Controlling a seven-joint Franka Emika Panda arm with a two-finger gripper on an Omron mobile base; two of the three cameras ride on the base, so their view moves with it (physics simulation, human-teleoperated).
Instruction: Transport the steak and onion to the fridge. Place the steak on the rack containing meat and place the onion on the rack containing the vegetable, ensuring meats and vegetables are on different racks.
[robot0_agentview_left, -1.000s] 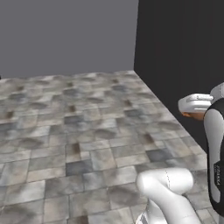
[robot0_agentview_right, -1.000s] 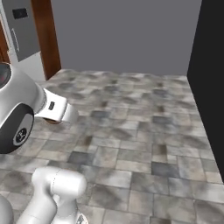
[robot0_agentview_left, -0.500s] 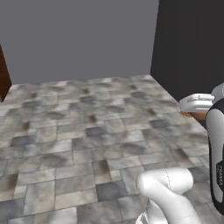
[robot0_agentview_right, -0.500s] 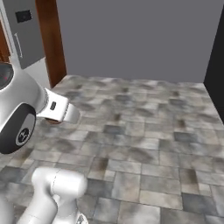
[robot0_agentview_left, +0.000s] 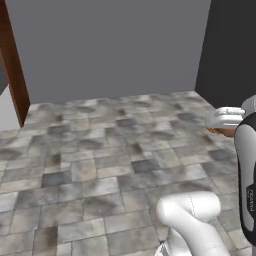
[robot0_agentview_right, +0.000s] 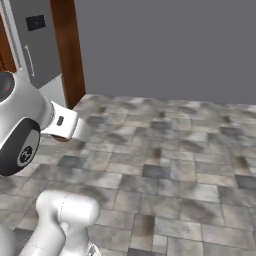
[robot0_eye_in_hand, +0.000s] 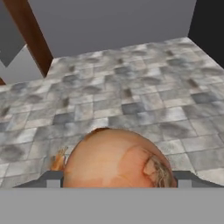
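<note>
Your views have swung left; fridge (robot0_agentview_right: 35, 42) enters at 10 o'clock. Gripper (robot0_eye_in_hand: 116, 183) clamps the onion (robot0_eye_in_hand: 116, 162) (transit ongoing).

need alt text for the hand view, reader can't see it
A round tan-brown onion sits large at the bottom of the picture, held between the tips of the end effector. Beyond it a grey stone-tiled floor runs to a plain grey wall, with a red-brown wooden post at the upper left.

Onion (robot0_eye_in_hand: 116, 159) underside cut off; end effector (robot0_eye_in_hand: 116, 179) fingertips visible.
</note>
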